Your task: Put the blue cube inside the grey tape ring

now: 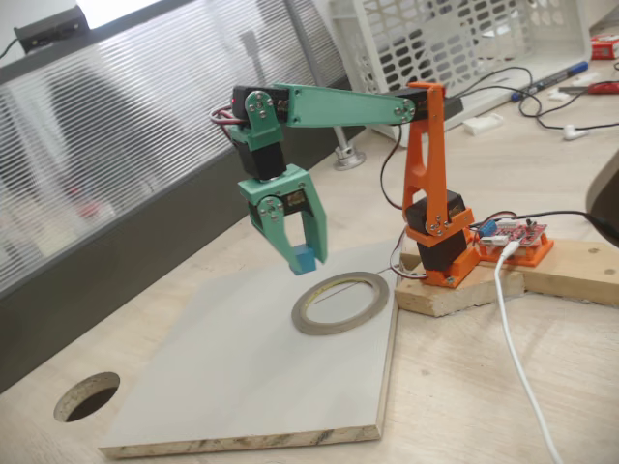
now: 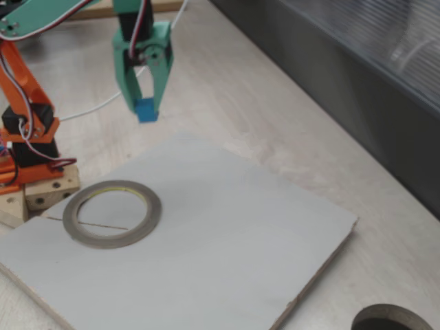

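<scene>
Blue cube (image 1: pixel 306 259) in claw (image 1: pixel 302 257), no legible writing

Blue cube (image 1: pixel 306 259), grey tape ring (image 1: pixel 340 302)

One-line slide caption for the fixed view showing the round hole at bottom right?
Green gripper holds blue cube in the air, above the board beyond the tape ring.

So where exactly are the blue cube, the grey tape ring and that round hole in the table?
blue cube (image 1: pixel 307 259): a fixed view, its visible front face.
grey tape ring (image 2: pixel 84 230): a fixed view, its flat grey band.
round hole (image 1: pixel 87 396): a fixed view, its dark inside.
</scene>
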Tool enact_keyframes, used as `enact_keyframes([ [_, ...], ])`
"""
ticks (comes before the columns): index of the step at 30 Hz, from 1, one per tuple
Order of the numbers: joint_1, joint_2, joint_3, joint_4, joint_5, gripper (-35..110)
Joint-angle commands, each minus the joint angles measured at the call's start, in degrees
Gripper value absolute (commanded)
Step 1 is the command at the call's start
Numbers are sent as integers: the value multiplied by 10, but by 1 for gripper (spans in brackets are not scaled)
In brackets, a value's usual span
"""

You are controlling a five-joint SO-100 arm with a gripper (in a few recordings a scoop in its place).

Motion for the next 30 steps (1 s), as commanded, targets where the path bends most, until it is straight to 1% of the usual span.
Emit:
enact_keyframes([
  [1,55,42,59,-61,6,4],
  [7,156,68,192,-170,6,4],
  [12,236,78,279,-229,6,4],
  [15,261,78,313,-258,6,4],
  [21,280,79,362,-270,6,4],
  [30,280,80,368,-270,7,4],
])
